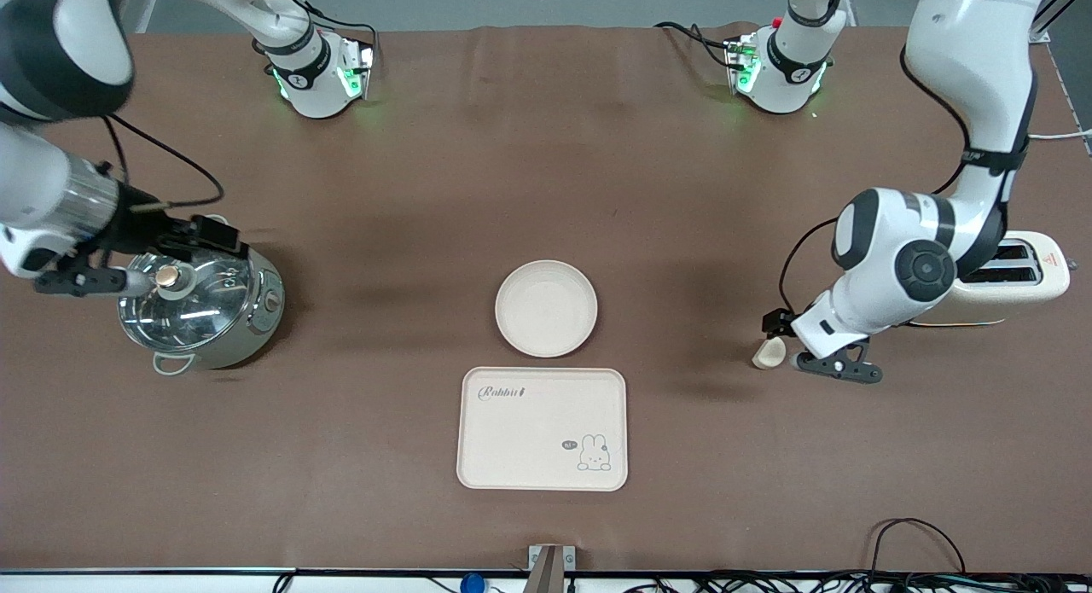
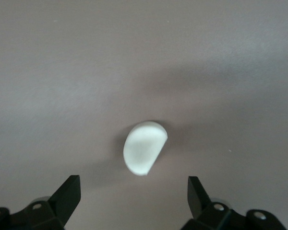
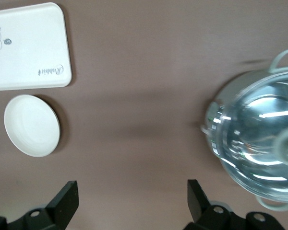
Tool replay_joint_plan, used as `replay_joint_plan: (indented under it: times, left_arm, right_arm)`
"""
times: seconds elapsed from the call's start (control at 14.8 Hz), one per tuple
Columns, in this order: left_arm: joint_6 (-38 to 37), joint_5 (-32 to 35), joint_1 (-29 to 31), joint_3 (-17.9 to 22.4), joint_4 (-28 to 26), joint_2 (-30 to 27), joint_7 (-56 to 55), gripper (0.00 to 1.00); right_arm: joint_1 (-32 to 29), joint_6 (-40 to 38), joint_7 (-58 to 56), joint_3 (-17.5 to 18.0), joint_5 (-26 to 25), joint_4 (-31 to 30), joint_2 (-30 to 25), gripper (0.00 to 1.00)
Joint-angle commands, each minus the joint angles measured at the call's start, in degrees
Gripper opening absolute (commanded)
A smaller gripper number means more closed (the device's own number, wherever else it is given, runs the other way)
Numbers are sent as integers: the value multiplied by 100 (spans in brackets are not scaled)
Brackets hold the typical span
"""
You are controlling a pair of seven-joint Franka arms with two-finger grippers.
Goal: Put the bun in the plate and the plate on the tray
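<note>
The left end effector (image 2: 133,191), fingers spread wide, hovers over the bun (image 2: 144,147) lying on the counter (image 1: 682,192) beside the toaster (image 1: 1015,281). Small, likely light and soft, it wants a gentle pinch across dome and flat face. The right end effector (image 3: 132,199), also wide, waits above the pot (image 1: 200,307).

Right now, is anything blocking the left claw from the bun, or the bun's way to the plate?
Nothing visible. The open left claw hovers over the small cream half-dome bun, and bare table separates it from the round cream plate.
</note>
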Motion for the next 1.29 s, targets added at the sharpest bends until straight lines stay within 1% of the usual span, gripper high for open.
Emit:
replay_joint_plan:
  times: [0.0, 0.07, 0.14, 0.2, 0.34, 0.41, 0.54, 0.61, 0.68, 0.74, 0.88, 1.08, 1.15, 1.22]
  left_arm:
    - [236, 210, -18, -21, 51, 356, 155, 89]
    - [245, 219, -18, -21, 51, 445, 155, 86]
    - [271, 219, -18, -21, 51, 498, 155, 86]
    - [272, 211, -35, -21, 51, 542, 155, 82]
    - [272, 219, -44, -21, 43, 621, 155, 63]
    - [272, 219, -44, -21, 60, 691, 146, 57]
    - [315, 219, -53, -21, 121, 735, 146, 50]
    - [403, 219, -62, -30, 156, 779, 146, 44]
    - [473, 219, -62, -21, 165, 823, 137, 35]
    - [474, 211, -71, -30, 166, 832, 33, 23]
    - [422, 176, -114, -108, 166, 797, -274, 1]
    - [316, 167, -97, -485, 174, 666, -1291, 0]
    - [211, 175, -106, -670, 227, 604, -1670, 0]
    - [97, 175, -115, -863, 332, 586, -1969, 0]
  right_arm:
    - [510, 683, 507, -24, 319, -168, 432, 100]
    - [642, 982, 666, -24, 354, -211, 617, 100]
    - [817, 1298, 746, -24, 485, -325, 741, 100]
    - [932, 1606, 772, -24, 660, -482, 820, 100]
    - [1082, 2160, 773, -24, 1047, -755, 1057, 100]
    - [1335, 2520, 781, -24, 1205, -948, 1102, 100]
    - [1740, 3459, 1104, -24, 1303, -1448, 1181, 100]
    - [2073, 3916, 1385, -24, 1321, -1581, 1312, 100]
    - [2337, 4217, 1675, -24, 1321, -1644, 1427, 100]
    - [2548, 4385, 1895, -32, 1321, -1644, 1567, 100]
    - [2874, 4456, 1942, -41, 1312, -1627, 1743, 100]
    - [3024, 4580, 1898, -33, 1295, -1627, 1902, 100]
    - [3156, 4702, 1906, -33, 1303, -1627, 1972, 98]
    - [3244, 4912, 1976, -33, 1312, -1627, 2034, 94]
